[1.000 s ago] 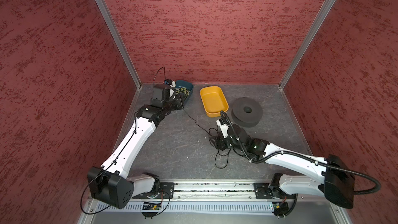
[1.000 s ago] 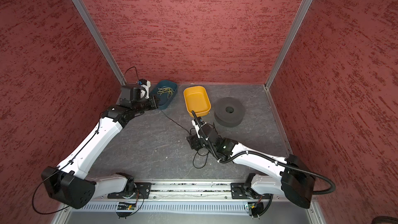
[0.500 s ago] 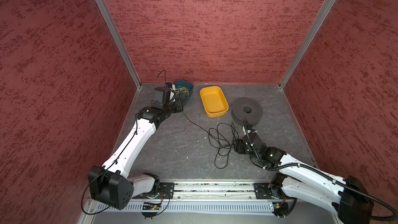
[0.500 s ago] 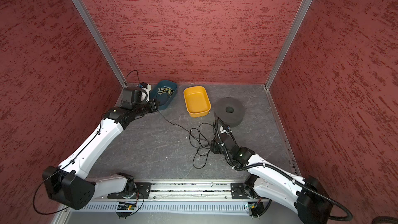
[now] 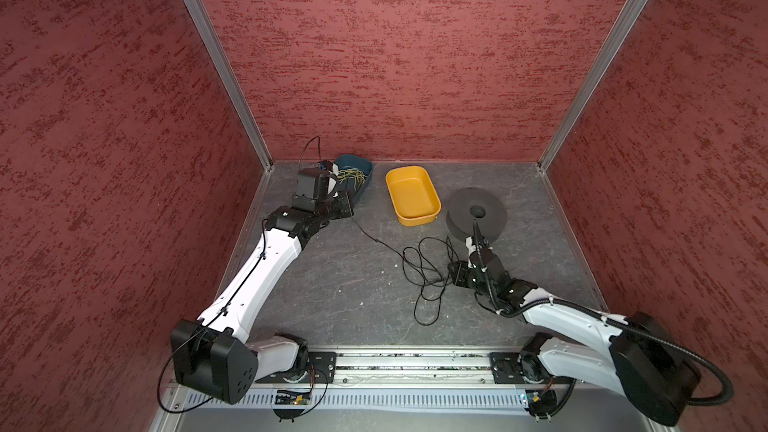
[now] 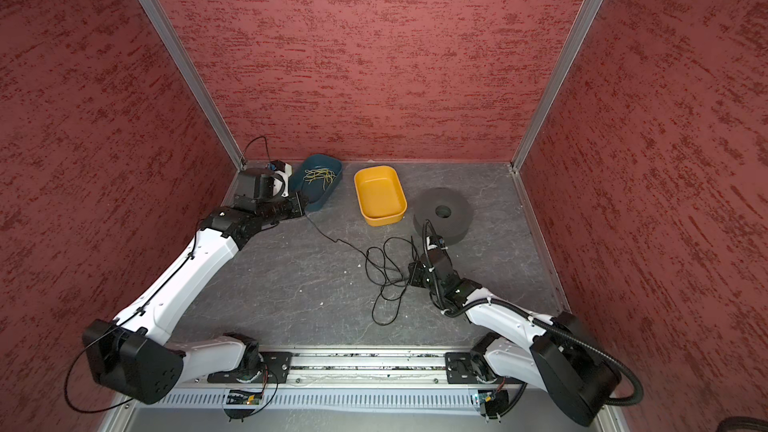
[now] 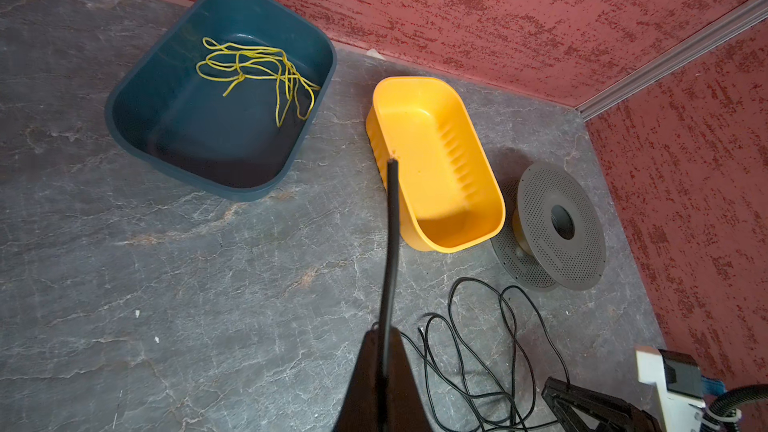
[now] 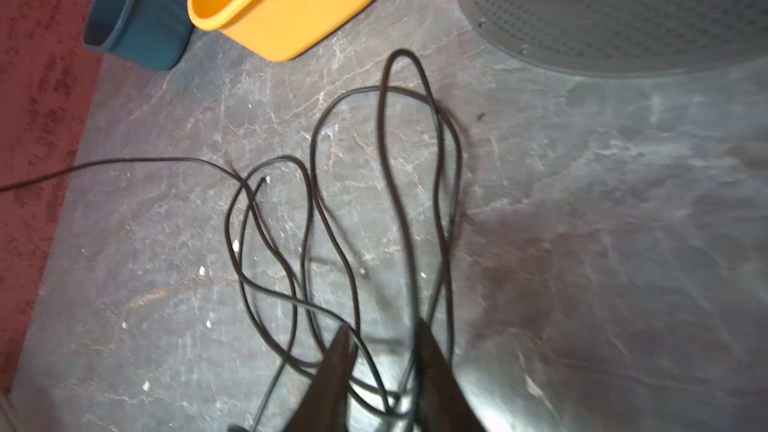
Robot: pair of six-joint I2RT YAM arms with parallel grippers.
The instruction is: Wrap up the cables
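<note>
Jaws of the left gripper (image 7: pixel 384 336) are clamped together on one end of the cables (image 7: pixel 392 209). Right gripper (image 8: pixel 383 326) jaws stand narrowly apart astride loose loops lying on the bench (image 5: pixel 332 284) near the spool (image 5: pixel 494 218).

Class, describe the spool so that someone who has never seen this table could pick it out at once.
Start at the red back wall and look down to the grey table. Along its far edge stand a blue tub, a yellow tub and, rightmost, the spool. Unlike the tubs it is round, dark grey and perforated, with a hole in its middle.
</note>
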